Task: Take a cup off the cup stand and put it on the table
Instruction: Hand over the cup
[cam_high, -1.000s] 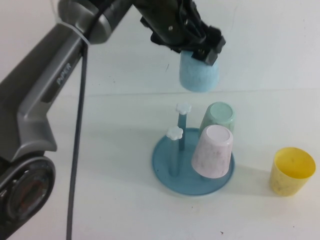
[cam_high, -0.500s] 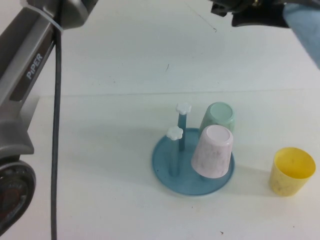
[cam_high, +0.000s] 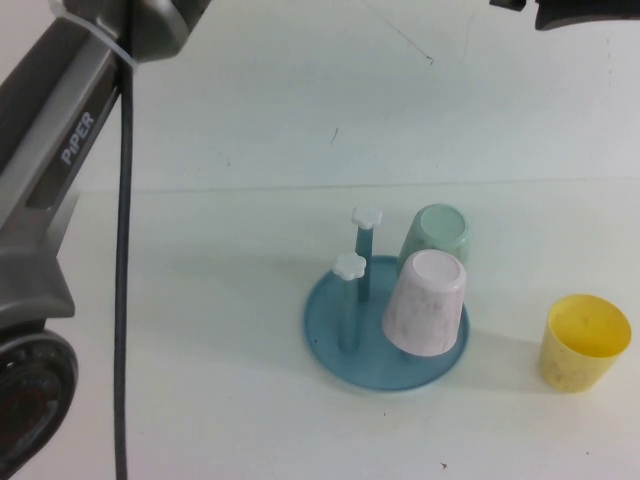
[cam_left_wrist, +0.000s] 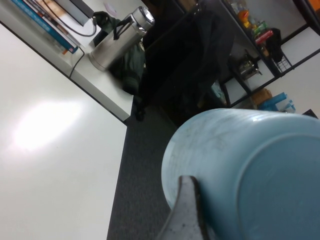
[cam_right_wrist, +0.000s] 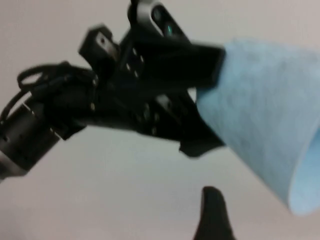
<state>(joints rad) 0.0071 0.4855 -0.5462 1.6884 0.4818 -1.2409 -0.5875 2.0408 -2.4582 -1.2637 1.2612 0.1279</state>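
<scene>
Above the table's (cam_high: 200, 400) far edge, left tool (cam_right_wrist: 210, 55) gripping cup (cam_right_wrist: 265, 125).

The cup (cam_right_wrist: 265, 135) is matt, faintly speckled light blue plastic, clamped by the left gripper (cam_right_wrist: 200, 95) (black, hard, semi-gloss). The cup stand (cam_high: 385, 335) is smooth glossy blue plastic. The table (cam_high: 230, 400) is smooth matt white.

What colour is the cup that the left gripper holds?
Light blue. The cup, clamped in the left gripper, shows best in the right wrist view. The right gripper is moving nearby.
</scene>
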